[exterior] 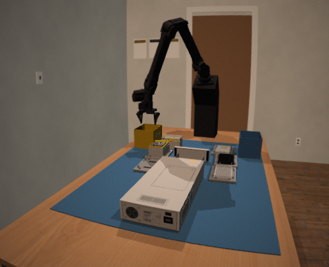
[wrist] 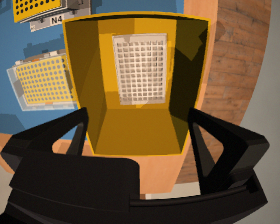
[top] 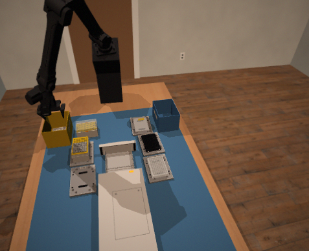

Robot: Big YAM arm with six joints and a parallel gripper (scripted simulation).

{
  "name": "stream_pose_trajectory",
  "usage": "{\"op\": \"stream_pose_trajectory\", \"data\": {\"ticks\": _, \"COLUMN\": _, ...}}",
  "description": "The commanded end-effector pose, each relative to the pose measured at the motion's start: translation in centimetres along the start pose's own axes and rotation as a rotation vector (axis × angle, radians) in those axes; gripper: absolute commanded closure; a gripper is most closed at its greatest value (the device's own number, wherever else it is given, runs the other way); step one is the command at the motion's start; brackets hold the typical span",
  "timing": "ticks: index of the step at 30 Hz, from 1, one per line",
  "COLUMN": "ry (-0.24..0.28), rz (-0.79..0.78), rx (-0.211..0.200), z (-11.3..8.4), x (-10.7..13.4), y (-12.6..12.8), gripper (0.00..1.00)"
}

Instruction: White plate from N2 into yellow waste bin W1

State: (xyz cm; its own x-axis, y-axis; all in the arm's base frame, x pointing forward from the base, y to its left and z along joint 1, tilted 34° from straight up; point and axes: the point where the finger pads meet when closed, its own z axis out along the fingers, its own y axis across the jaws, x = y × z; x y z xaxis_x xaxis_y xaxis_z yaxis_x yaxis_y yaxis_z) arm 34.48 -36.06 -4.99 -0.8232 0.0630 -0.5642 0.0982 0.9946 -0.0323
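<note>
The yellow waste bin W1 (top: 56, 137) (exterior: 147, 136) (wrist: 94, 66) stands upright at the bench's far left corner. The white gridded plate (wrist: 140, 68) is inside it, lying flat on the bin's floor. My gripper (top: 53, 109) (exterior: 147, 116) (wrist: 138, 113) hangs just above the bin's mouth, fingers wide open and empty, clear of the plate. An empty grey nest (top: 82, 180) lies on the blue mat (top: 188, 190) at the left.
Right of the bin are a yellow mesh rack (top: 86, 126) and a yellow tip box on a nest (top: 80, 145). A white instrument (top: 124, 203) (exterior: 165, 188) fills the mat's middle. Three more nests with plates (top: 150, 142) and a blue bin (top: 166, 113) stand at the right.
</note>
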Motion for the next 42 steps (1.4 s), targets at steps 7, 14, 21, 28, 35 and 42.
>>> {"op": "stream_pose_trajectory", "data": {"ticks": 7, "ry": -0.017, "rz": -0.019, "rx": 0.011, "z": -0.7, "x": -1.2, "y": 0.9, "gripper": 0.00}}
{"op": "stream_pose_trajectory", "data": {"ticks": 14, "ry": -0.016, "rz": -0.017, "rx": 0.009, "z": -1.6, "x": -2.0, "y": 3.5, "gripper": 0.00}}
{"op": "stream_pose_trajectory", "data": {"ticks": 21, "ry": -0.013, "rz": -0.015, "rx": 0.006, "z": -2.1, "x": -2.5, "y": 5.4, "gripper": 0.00}}
{"op": "stream_pose_trajectory", "data": {"ticks": 28, "ry": -0.010, "rz": -0.012, "rx": 0.002, "z": -3.0, "x": -3.4, "y": 8.0, "gripper": 0.00}}
{"op": "stream_pose_trajectory", "data": {"ticks": 35, "ry": -0.002, "rz": -0.009, "rx": -0.004, "z": -3.7, "x": -3.9, "y": 10.2, "gripper": 0.00}}
{"op": "stream_pose_trajectory", "data": {"ticks": 42, "ry": -0.001, "rz": -0.008, "rx": -0.004, "z": -4.4, "x": -4.6, "y": 12.4, "gripper": 0.00}}
